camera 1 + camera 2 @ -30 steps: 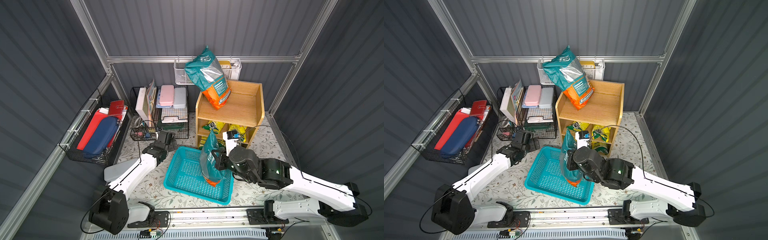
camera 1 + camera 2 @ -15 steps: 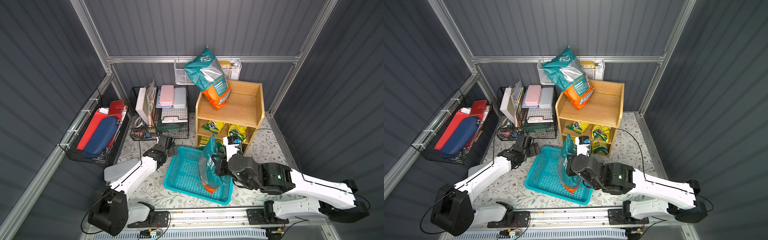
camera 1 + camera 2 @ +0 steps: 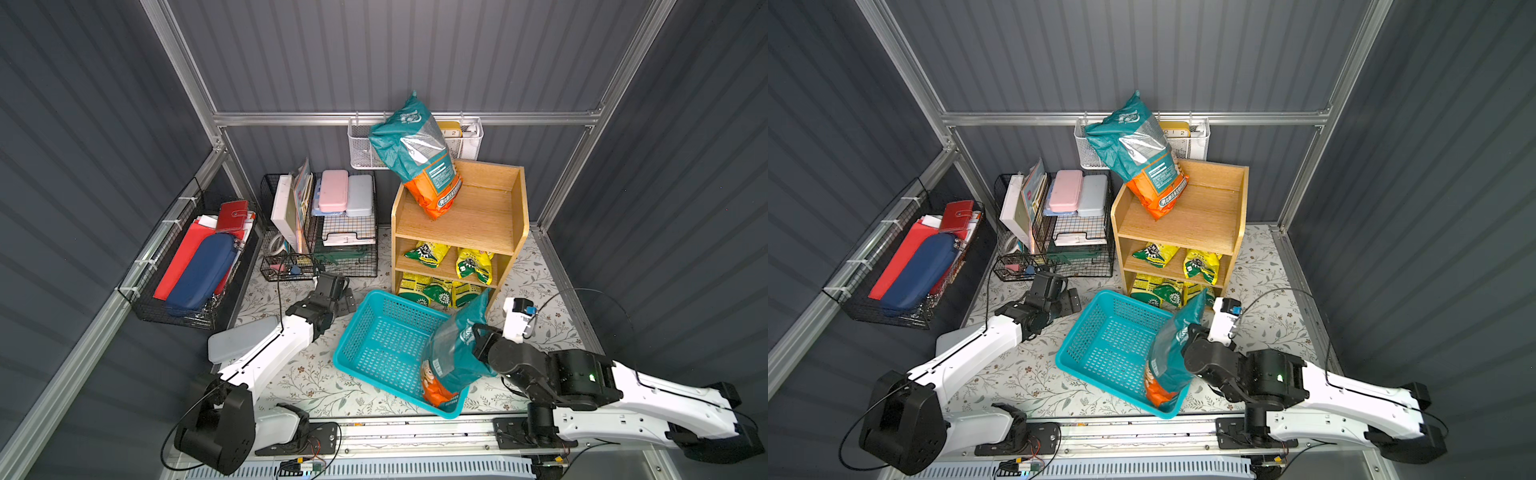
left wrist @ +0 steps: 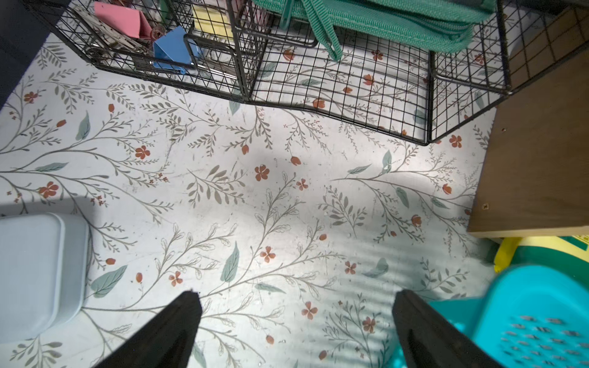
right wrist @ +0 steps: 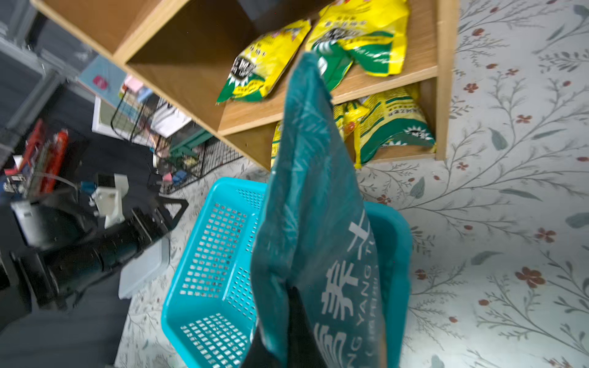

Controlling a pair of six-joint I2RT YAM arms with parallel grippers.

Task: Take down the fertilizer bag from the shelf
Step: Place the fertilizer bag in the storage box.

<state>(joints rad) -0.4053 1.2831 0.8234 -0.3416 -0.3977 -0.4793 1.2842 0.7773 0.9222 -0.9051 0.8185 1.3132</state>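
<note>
Two teal-and-orange fertilizer bags (image 3: 415,153) (image 3: 451,357): one leaned on the light-wood shelf (image 3: 469,216); right gripper (image 3: 476,338), lower right, pinched one; left gripper (image 4: 296,306) gaped wide.

I see a fertilizer bag (image 3: 419,158) atop the shelf (image 3: 478,220) — basket (image 3: 386,345) just in front, second bag (image 3: 453,361) standing in it, wire rack (image 3: 353,262) left.

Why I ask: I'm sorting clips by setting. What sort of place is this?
Probably a mock storage shed: ribbed grey wall panels on aluminium framing, a wooden shelf with a fertilizer bag on top, and a black wire rack of stationery.
</note>
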